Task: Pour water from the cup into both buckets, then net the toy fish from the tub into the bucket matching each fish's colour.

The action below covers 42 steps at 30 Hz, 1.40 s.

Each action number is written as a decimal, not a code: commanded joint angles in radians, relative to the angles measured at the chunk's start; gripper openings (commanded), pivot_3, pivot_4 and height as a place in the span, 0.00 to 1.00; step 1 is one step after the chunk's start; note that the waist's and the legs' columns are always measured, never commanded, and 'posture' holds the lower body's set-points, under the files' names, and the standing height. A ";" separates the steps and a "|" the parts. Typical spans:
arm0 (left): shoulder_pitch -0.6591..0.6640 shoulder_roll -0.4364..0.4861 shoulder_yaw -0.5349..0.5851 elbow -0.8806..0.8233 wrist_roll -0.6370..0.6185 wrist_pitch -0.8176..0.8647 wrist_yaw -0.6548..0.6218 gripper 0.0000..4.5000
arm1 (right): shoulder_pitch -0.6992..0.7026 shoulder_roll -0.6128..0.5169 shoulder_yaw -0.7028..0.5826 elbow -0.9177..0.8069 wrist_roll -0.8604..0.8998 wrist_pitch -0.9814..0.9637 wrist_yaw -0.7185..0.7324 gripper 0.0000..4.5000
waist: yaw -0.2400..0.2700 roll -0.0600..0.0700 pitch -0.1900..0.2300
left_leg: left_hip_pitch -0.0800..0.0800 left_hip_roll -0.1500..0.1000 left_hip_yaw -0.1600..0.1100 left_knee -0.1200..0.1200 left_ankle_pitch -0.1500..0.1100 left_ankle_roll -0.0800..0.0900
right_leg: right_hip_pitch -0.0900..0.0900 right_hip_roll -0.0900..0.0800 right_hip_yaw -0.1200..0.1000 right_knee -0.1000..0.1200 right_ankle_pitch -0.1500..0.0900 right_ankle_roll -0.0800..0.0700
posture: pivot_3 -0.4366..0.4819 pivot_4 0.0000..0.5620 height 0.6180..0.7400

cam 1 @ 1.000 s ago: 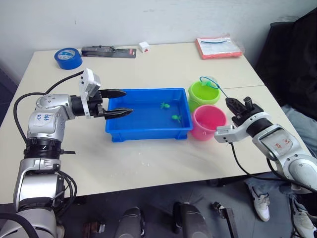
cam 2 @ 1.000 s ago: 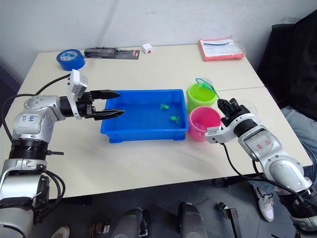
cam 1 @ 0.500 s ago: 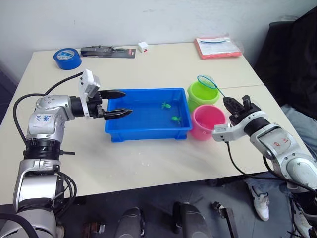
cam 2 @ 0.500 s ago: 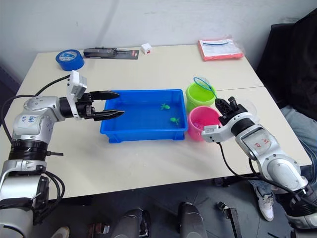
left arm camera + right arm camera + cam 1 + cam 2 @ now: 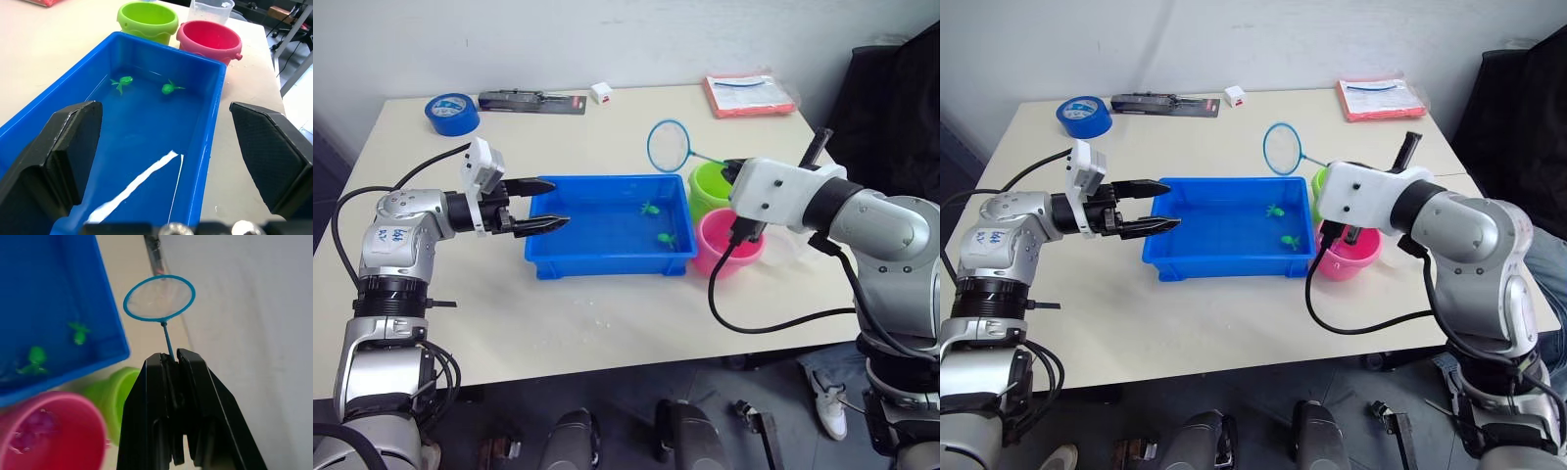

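The blue tub [image 5: 607, 250] holds water and two green toy fish [image 5: 650, 208] [image 5: 666, 238] near its right end. Right of it stand the lime green bucket [image 5: 708, 186] and the pink bucket [image 5: 724, 250]; something pink lies inside the pink one [image 5: 34, 426]. The clear cup [image 5: 210, 9] stands right of the pink bucket. My right gripper [image 5: 169, 360] is shut on the net's thin handle, and the blue ring of the net [image 5: 669, 146] hangs in the air above the tub's far right corner. My left gripper [image 5: 560, 202] is open over the tub's left end.
At the table's far edge lie a blue tape roll [image 5: 449, 106], a black packaged tool [image 5: 529, 100], a small white box [image 5: 600, 93] and a red folder [image 5: 747, 93]. A black cable [image 5: 724, 304] loops down from my right wrist in front of the pink bucket.
My right arm has risen and turned, carrying the net from over the green bucket up and left, above the tub's far right corner. The left arm has stayed put.
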 commanded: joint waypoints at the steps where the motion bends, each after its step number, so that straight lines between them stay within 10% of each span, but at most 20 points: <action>1: 0.002 0.008 0.022 -0.034 -0.011 -0.005 0.008 1.00 | -0.080 0.034 -0.029 -0.047 0.099 0.330 0.003 0.17 | 0.000 0.000 0.000 | 0.000 0.000 0.000 0.000 0.000 0.000 | 0.000 0.000 0.000 0.000 0.000 0.000 | 0.48 0.27 0.98; 8: 0.035 0.012 0.033 -0.074 -0.021 0.010 0.023 1.00 | -0.224 0.225 -0.072 -0.011 0.253 0.877 -0.120 0.17 | -0.011 0.000 0.000 | 0.000 0.000 -0.001 -0.001 0.000 0.000 | -0.001 0.000 0.000 0.002 0.000 0.000 | 0.48 0.27 0.98; 24: 0.073 0.017 0.046 -0.130 -0.034 0.038 0.047 1.00 | -0.128 0.380 -0.164 0.112 0.496 0.897 -0.459 0.17 | -0.013 0.000 0.000 | 0.000 -0.004 -0.001 -0.002 0.000 0.000 | -0.002 -0.002 0.000 0.003 0.000 0.000 | 0.48 0.27 0.98; 42: 0.098 0.019 0.058 -0.157 -0.041 0.047 0.060 1.00 | -0.118 -0.203 0.178 0.005 0.715 0.657 -0.405 0.17 | -0.010 0.000 0.000 | 0.000 -0.003 -0.001 -0.002 0.000 0.000 | -0.002 -0.002 0.001 0.001 0.000 0.000 | 0.48 0.27 0.98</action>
